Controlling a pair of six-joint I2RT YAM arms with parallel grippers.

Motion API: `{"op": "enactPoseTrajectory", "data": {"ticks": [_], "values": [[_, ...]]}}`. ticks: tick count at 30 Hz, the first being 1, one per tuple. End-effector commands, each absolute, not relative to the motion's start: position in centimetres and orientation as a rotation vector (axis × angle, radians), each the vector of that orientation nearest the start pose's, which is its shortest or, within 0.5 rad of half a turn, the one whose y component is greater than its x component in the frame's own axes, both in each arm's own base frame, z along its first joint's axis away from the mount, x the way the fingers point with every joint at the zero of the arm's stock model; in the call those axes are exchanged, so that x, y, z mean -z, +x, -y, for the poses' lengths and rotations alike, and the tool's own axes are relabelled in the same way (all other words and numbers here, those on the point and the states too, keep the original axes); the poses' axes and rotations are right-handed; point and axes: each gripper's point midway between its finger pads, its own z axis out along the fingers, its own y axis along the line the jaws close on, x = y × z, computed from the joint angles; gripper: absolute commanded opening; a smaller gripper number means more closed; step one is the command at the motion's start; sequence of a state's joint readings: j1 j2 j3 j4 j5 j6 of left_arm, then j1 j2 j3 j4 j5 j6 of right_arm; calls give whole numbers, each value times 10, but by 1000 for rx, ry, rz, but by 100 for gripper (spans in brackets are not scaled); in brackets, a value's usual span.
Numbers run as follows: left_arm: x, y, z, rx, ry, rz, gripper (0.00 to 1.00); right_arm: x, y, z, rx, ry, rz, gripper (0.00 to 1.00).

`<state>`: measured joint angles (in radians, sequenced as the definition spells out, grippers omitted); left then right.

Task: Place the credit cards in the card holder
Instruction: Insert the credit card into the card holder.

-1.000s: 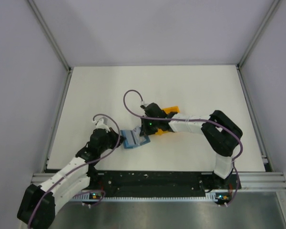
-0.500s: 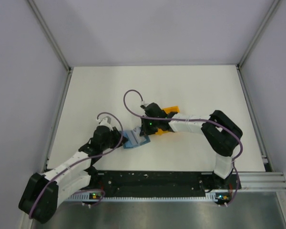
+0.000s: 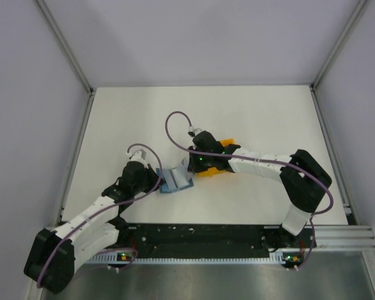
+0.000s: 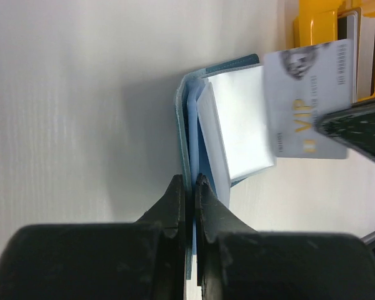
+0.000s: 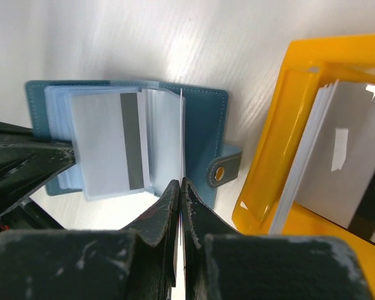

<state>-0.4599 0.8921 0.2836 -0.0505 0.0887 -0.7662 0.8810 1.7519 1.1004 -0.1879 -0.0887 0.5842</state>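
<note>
Right end effector [image 5: 180, 182] shifted, clamping credit card [image 4: 309, 106]; left end effector [image 4: 190, 181] clamps open card holder [image 5: 203, 119]; rack [image 5: 269, 156] holds cards [image 5: 356, 156].

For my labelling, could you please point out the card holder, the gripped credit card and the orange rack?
card holder [image 5: 206, 128], right wrist view, teal cover near the clasp.
credit card [image 4: 312, 87], left wrist view, printed face above the lettering.
orange rack [image 5: 265, 175], right wrist view, its left wall.

Right of the card holder [image 5: 203, 125], the orange rack [image 5: 269, 156] runs off the picture's edge; from above, the right arm [image 3: 256, 164] covers most of it.
</note>
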Motion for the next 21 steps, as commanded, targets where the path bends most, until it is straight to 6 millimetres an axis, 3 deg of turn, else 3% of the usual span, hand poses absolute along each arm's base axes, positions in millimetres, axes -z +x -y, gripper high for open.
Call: {"op": "enactPoseTrajectory", "data": {"ticks": [1,7,13,21], "values": [[-73,229,149,674,-292,-2269,0,-127,260,-363,-747,-421,-2352,0],[-85,232,160,766,-334,-2242,0,-143,228,-401,-910,-353,-2332,0],[-90,233,166,835,-420,-2225,0,-150,214,-426,-924,-251,-2261,0],[-88,230,163,834,-477,-2229,0,-134,215,-426,-817,-227,-2255,0]]}}
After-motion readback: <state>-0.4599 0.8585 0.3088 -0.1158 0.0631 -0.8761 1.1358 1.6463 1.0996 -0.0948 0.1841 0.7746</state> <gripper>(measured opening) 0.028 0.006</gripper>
